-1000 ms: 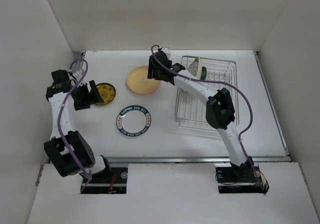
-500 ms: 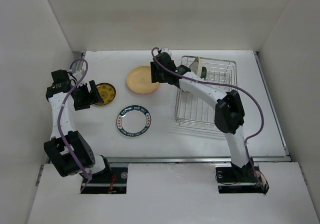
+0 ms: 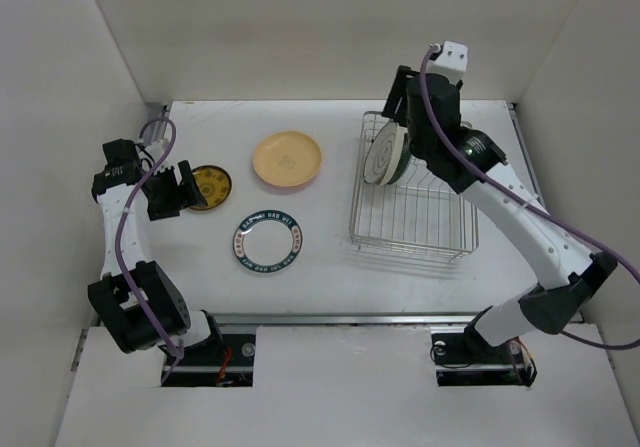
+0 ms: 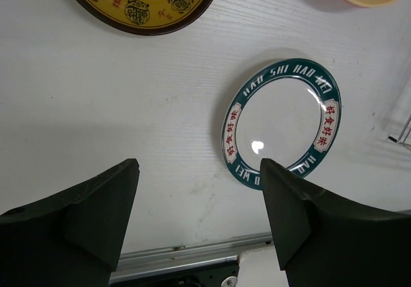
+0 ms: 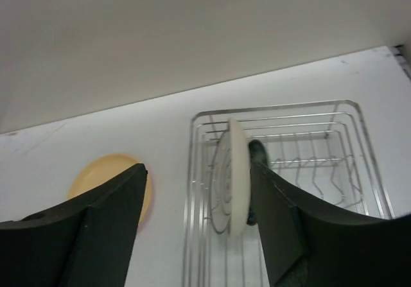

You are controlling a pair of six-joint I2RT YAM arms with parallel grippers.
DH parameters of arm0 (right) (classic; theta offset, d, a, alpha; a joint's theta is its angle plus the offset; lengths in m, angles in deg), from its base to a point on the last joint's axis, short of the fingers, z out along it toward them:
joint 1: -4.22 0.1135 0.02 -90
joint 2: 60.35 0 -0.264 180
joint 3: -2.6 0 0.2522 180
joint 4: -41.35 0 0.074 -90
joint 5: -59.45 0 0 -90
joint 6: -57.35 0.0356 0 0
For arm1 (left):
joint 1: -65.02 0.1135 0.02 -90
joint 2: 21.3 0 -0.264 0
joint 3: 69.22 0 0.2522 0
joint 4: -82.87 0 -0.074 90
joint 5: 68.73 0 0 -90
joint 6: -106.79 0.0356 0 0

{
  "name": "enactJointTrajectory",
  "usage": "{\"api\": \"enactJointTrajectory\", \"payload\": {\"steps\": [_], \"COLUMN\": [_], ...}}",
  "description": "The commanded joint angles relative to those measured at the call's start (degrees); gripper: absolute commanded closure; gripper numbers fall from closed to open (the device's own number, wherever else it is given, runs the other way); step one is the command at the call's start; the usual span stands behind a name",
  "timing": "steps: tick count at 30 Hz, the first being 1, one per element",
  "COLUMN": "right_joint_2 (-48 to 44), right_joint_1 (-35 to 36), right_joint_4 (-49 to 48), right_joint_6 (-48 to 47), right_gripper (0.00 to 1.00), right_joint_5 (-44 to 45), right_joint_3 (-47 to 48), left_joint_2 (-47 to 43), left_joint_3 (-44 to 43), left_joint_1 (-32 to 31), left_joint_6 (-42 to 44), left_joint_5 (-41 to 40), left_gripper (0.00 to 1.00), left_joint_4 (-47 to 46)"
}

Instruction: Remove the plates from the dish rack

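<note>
approach is the thing to get right: the right hand (image 5: 198,171) hangs over the dish rack (image 3: 415,214) in the upper right of the top view, fingers apart and empty. two plates stand on edge at the rack's upper left corner. the nearer one, a white patterned plate (image 3: 381,157), stands just beside a small teal plate (image 5: 257,152); whether they touch i cannot tell. i would bring the hand straight down so one finger goes each side of the white rim near its top. then close firmly and lift upward before swinging away, so the plate clears the wires without dragging the teal one or the rack. both plates look glazed and smooth, likely slippery at a thin rounded edge; the white one carries ringed line work on its face. the rack is thin silver wire in an open grid with low sides, probably light enough to shift if snagged. flat on the worktop (image 3: 330,267) lie a shallow yellow-tan plate (image 3: 287,158), a small yellow plate (image 3: 211,186) with a dark rim, and a lettered-rim plate (image 3: 268,241). the left hand (image 4: 199,168) hovers beside the small yellow plate, fingers apart, holding nothing.
</note>
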Motion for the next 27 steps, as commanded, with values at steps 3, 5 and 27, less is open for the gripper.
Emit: {"api": "enactJointTrajectory", "payload": {"steps": [3, 5, 27], "right_joint_2": [3.52, 3.52, 23.99], "right_joint_1": [-8.31, -13.13, -20.72], "right_joint_4": [5.45, 3.97, 1.50], "right_joint_6": [7.29, 8.29, 10.66], "right_gripper": [0.40, 0.44, 0.67], "right_joint_5": [-0.53, -9.72, -19.63], "right_joint_3": [-5.12, -6.44, -7.41], "left_joint_2": [-1.90, -1.90, -0.85], "left_joint_3": [0.04, 0.04, 0.04], "left_joint_1": [-0.03, -0.03, -0.03], "left_joint_6": [0.93, 0.93, 1.46], "left_joint_5": [0.26, 0.26, 0.26], "left_gripper": [0.27, 0.27, 0.25], "left_joint_4": [0.45, 0.45, 0.45]}}
